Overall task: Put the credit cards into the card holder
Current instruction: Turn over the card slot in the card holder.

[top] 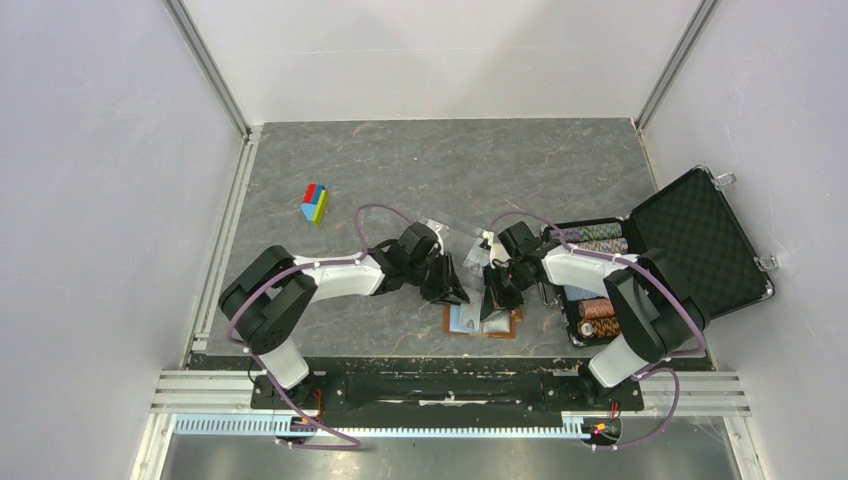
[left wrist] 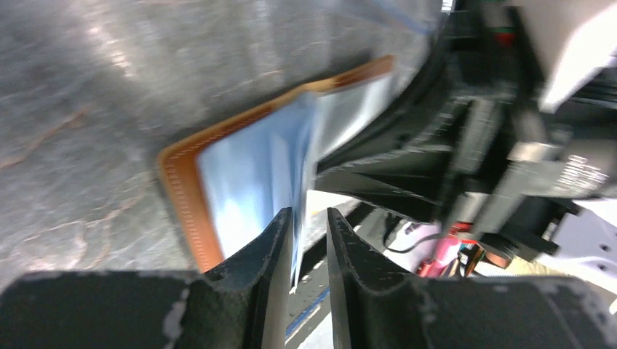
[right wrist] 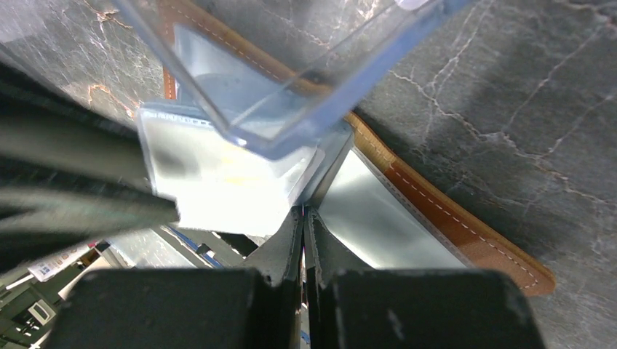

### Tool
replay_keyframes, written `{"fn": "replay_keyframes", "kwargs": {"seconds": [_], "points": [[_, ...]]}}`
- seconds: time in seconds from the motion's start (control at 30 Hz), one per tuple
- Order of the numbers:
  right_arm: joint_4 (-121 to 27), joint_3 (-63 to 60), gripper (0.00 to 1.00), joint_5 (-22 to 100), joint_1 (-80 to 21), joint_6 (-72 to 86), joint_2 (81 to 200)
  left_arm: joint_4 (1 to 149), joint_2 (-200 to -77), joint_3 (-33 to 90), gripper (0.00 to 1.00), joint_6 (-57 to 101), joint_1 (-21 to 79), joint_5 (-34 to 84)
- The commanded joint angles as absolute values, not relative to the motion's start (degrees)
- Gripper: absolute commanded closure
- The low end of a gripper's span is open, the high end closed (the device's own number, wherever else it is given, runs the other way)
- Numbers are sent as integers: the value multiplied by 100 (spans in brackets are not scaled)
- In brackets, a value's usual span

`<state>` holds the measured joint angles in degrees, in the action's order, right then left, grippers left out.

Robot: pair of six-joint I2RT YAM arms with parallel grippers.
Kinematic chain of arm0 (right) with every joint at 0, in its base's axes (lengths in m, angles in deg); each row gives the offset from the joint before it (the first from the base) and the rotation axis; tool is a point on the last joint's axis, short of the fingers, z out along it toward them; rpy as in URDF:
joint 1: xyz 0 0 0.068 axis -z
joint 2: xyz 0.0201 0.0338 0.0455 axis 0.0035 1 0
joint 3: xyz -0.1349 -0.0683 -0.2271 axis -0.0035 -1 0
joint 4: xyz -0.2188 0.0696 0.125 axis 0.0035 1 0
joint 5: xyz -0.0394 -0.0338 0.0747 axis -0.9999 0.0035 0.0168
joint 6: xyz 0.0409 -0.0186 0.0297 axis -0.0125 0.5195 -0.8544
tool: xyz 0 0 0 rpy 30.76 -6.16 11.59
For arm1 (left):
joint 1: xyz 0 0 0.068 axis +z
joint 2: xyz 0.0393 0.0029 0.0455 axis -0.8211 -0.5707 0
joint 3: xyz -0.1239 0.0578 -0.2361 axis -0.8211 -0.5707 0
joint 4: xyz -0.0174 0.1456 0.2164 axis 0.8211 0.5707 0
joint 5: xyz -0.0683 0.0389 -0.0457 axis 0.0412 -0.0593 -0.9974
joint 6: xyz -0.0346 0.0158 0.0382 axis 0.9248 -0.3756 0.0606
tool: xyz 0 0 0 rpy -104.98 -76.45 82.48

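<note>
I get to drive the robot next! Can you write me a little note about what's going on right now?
Left tool: jaws nearly closed, the edge of a pale credit card seemingly between them; grip unsure.
Right tool: shut, tip at the inner fold of the card holder.
The holder lies open on the table near the arms' bases, between both tools.
Done: holder open, one card over it.
Left: slide it into a pocket; whether others are already in, I cannot tell.
</note>
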<state>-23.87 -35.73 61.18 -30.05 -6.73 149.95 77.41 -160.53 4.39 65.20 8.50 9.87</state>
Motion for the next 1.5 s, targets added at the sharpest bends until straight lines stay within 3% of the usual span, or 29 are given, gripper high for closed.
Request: {"fn": "replay_keyframes", "kwargs": {"seconds": [0.0, 0.43, 0.5, 0.63, 0.9, 0.97, 1.03, 1.1, 1.47], "points": [[-2533, -3526, 100, 5915, -3035, -555, 15012, 6830, -15657, 470, 70, 6745, 784, 601], [-2554, -3504, 100, 5924, -3035, -572, 14994, 7976, -16305, 971, 70, 6338, 690, 772], [-2555, -3474, 100, 5957, -3034, -583, 14989, 8222, -16340, 1087, 75, 6274, 684, 860], [-2578, -3319, 98, 6123, -3035, -595, 14885, 8923, -16237, 1317, 97, 6007, 686, 1238], [-2563, -2890, 82, 6097, -3008, -719, 14551, 10865, -15852, 2022, 98, 5239, 686, 2315], [-2565, -2850, 79, 6076, -2991, -741, 14531, 11040, -15842, 2136, 90, 5137, 686, 2297], [-2563, -2855, 78, 6078, -2958, -742, 14521, 11058, -15890, 2219, 71, 5111, 686, 2153], [-2564, -2875, 78, 6077, -2925, -746, 14513, 10991, -15974, 2307, 59, 5119, 675, 1971], [-2568, -3040, 77, 6126, -2434, -743, 14296, 10228, -16502, 2732, 56, 5436, 454, 1051]]}}
